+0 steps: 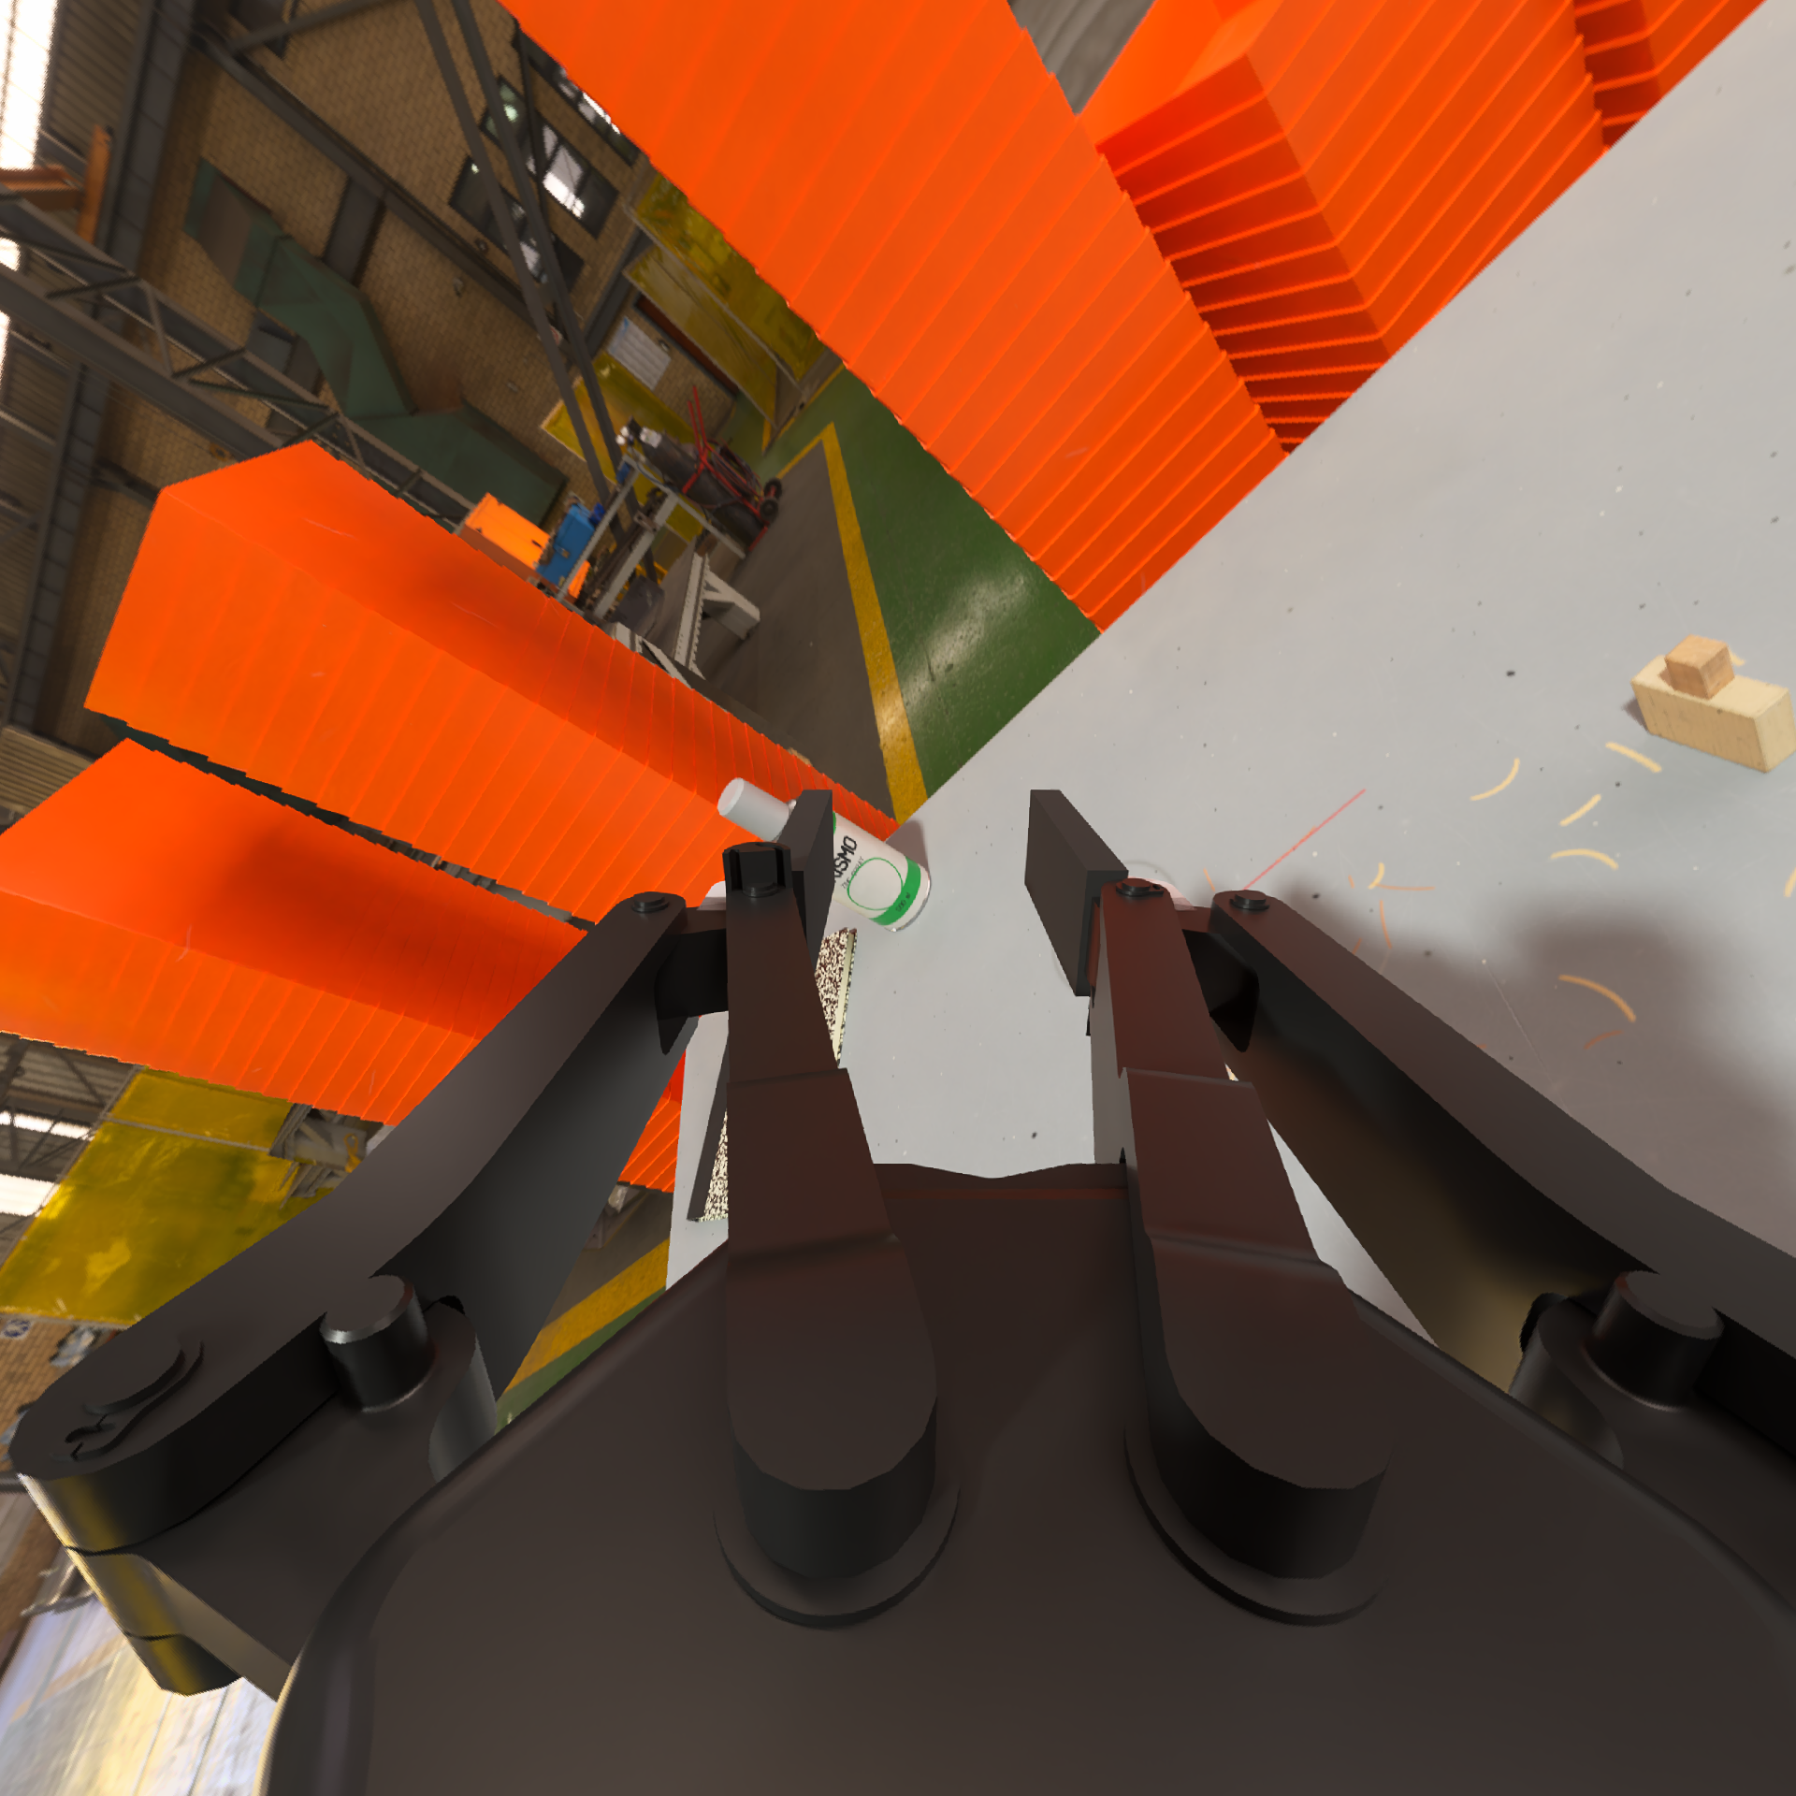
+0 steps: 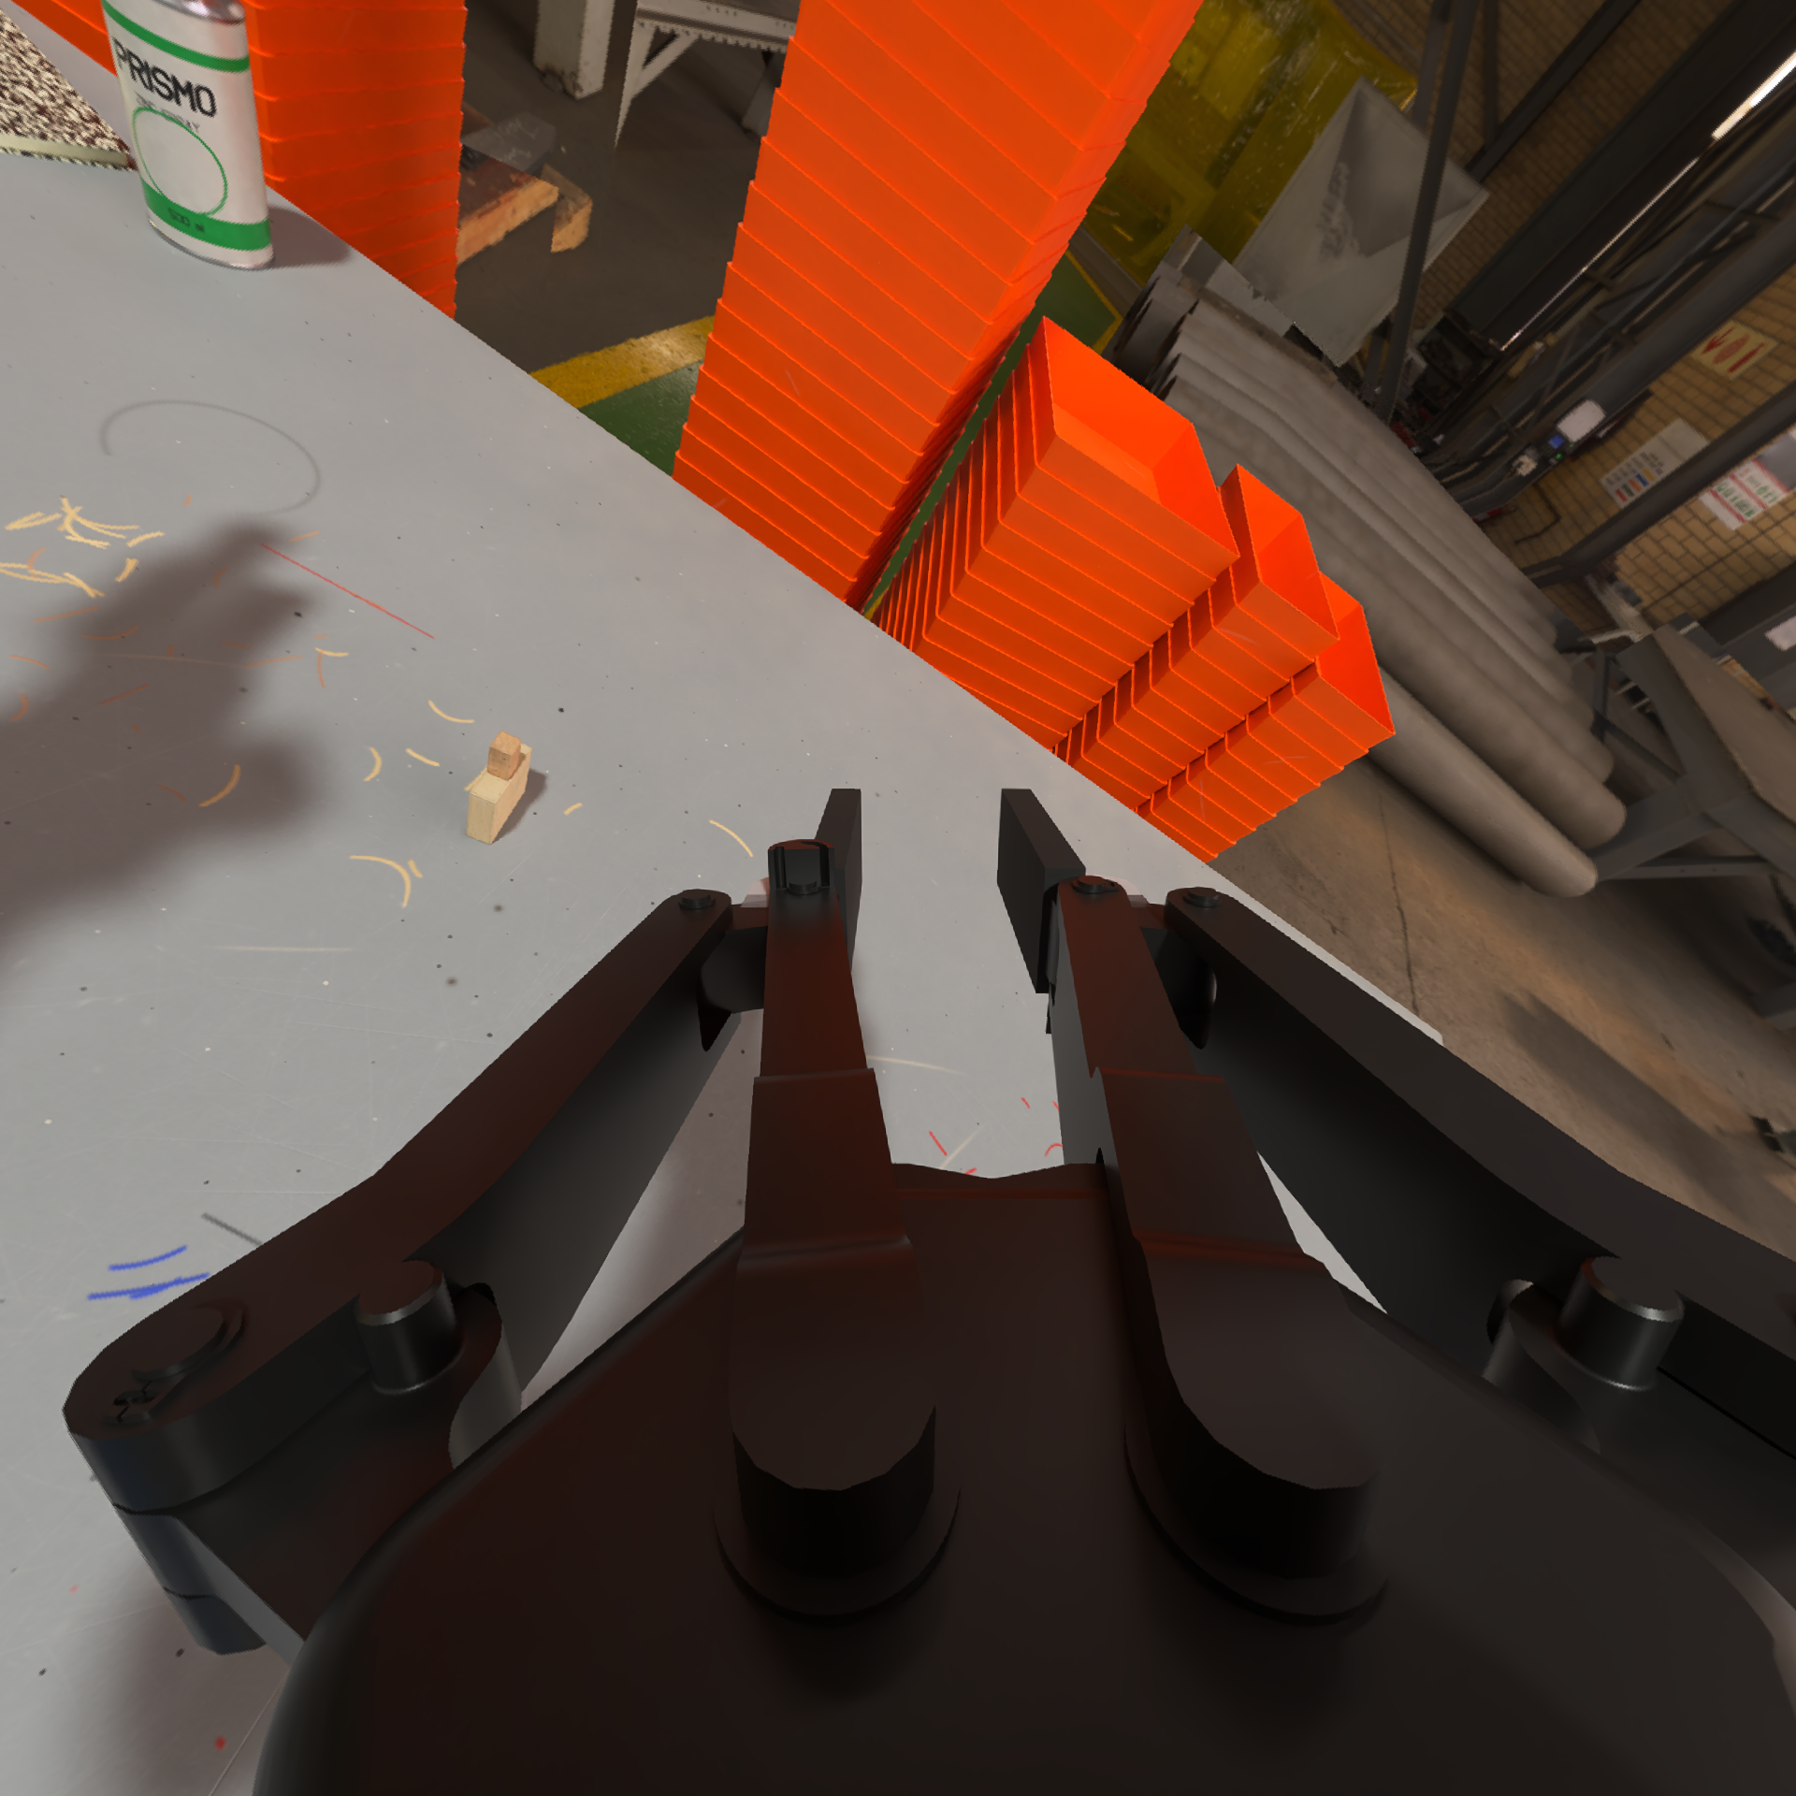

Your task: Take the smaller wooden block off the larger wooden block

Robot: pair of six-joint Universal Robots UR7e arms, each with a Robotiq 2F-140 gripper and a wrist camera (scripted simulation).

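A small darker wooden block (image 1: 1699,667) rests on top of a larger pale wooden block (image 1: 1720,724) on the grey table (image 1: 1361,603), at the right edge of the left wrist view. My left gripper (image 1: 933,826) is open and empty, well to the left of the blocks, near the table's edge. In the right wrist view the small block (image 2: 504,755) sits on the larger block (image 2: 496,797), left of and beyond my right gripper (image 2: 931,826), which is open and empty above the table (image 2: 583,544).
A white spray can with green bands (image 1: 855,870) stands near the table's corner, next to a speckled board (image 1: 834,982); the can shows in the right wrist view too (image 2: 194,126). Stacks of orange bins (image 1: 972,243) (image 2: 923,321) border the table. Wood shavings (image 1: 1584,855) lie scattered.
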